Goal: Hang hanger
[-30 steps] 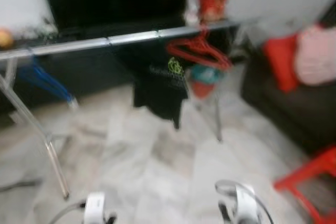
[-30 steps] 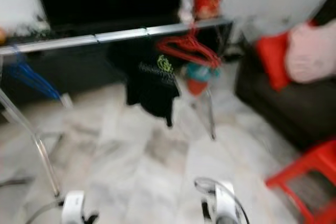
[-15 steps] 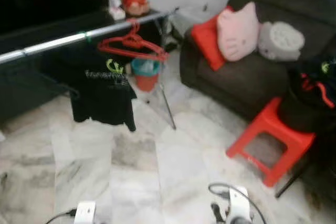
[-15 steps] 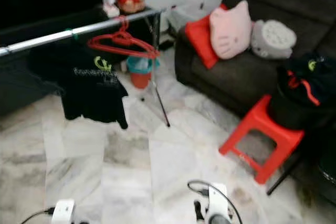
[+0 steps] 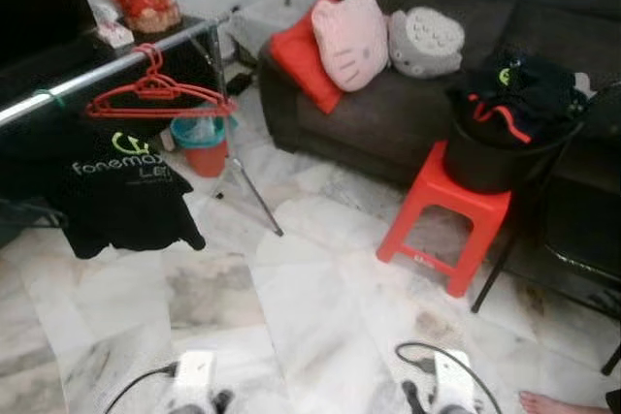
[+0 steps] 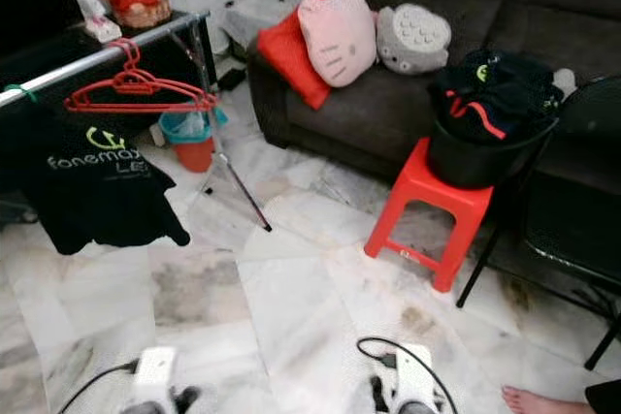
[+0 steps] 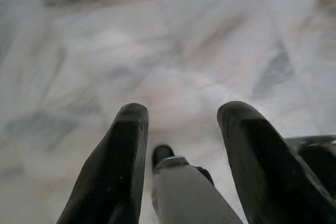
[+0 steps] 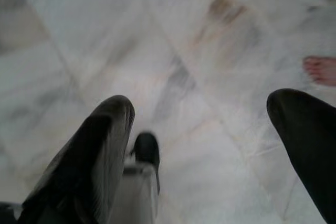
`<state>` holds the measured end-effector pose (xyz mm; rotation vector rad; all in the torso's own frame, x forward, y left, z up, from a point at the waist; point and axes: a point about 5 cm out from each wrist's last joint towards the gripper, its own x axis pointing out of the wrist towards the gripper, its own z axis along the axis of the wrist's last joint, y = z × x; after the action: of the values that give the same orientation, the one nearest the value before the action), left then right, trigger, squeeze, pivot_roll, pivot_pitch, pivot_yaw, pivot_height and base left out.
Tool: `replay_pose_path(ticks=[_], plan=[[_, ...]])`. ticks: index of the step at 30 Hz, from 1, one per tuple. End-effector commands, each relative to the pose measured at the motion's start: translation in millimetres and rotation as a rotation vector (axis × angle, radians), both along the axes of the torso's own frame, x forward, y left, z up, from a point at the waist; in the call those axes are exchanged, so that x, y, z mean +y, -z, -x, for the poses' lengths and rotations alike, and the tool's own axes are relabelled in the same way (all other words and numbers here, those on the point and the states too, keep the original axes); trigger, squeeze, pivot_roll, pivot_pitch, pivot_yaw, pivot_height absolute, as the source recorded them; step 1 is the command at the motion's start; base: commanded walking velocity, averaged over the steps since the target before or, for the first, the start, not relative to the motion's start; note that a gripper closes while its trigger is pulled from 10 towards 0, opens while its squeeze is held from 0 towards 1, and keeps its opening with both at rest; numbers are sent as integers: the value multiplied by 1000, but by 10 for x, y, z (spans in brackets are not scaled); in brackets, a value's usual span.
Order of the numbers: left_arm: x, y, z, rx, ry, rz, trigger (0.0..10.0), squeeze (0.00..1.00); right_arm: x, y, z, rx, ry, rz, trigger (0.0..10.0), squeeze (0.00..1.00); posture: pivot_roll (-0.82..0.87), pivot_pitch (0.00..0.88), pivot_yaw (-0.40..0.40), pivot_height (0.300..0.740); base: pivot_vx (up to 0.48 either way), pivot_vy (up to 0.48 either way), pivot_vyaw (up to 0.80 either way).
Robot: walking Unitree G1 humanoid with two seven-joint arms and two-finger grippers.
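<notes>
A red hanger (image 5: 160, 99) hangs on the silver rail (image 5: 107, 70) of a clothes rack at the left. Beside it a black T-shirt (image 5: 116, 191) with green and white print hangs from the same rail. Both arms hang low, their wrists at the lower edge of the eye views, left (image 5: 194, 385) and right (image 5: 451, 385). My left gripper (image 7: 181, 111) is open above the marble floor with nothing between its fingers. My right gripper (image 8: 202, 103) is open too, fingers wide apart, holding nothing.
A red stool (image 5: 446, 215) carries a black tub (image 5: 500, 157) heaped with dark clothes. Behind it stands a dark sofa (image 5: 388, 113) with cushions. A black chair (image 5: 582, 239) is at the right. A person's bare foot (image 5: 553, 402) is near my right side. A teal and red bin (image 5: 199, 138) sits under the rack.
The camera has swung to the right: the rack slid to the left of the picture, and the sofa, stool and tub came into view. Both arms still hang low.
</notes>
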<state>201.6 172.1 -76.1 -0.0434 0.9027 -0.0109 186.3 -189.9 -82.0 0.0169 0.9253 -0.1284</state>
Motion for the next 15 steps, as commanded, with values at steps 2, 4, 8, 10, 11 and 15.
replay_pose_path(ticks=[2,4,8,10,11,15], plan=[[-1,25,34,37,15,-28,10000,0,45,20,29,10,0,-12,10000,0,105,0,-15,740,0,0,-719],[-39,11,-1,32,20,-26,10000,0,45,19,27,8,1,-13,10000,0,105,0,-15,740,0,0,-641],[-46,10,-5,32,22,-26,10000,0,42,16,25,1,4,-15,10000,0,105,0,-16,740,0,0,0],[-7,20,22,37,23,-30,10000,0,40,16,25,1,3,-14,10000,0,106,0,-17,740,0,0,0],[-7,20,22,37,23,-30,10000,0,40,16,25,1,3,-14,10000,0,106,0,-17,740,0,0,0],[-2,20,25,35,30,-28,10000,855,40,16,25,1,2,-14,10000,0,107,0,-18,740,0,0,0]])
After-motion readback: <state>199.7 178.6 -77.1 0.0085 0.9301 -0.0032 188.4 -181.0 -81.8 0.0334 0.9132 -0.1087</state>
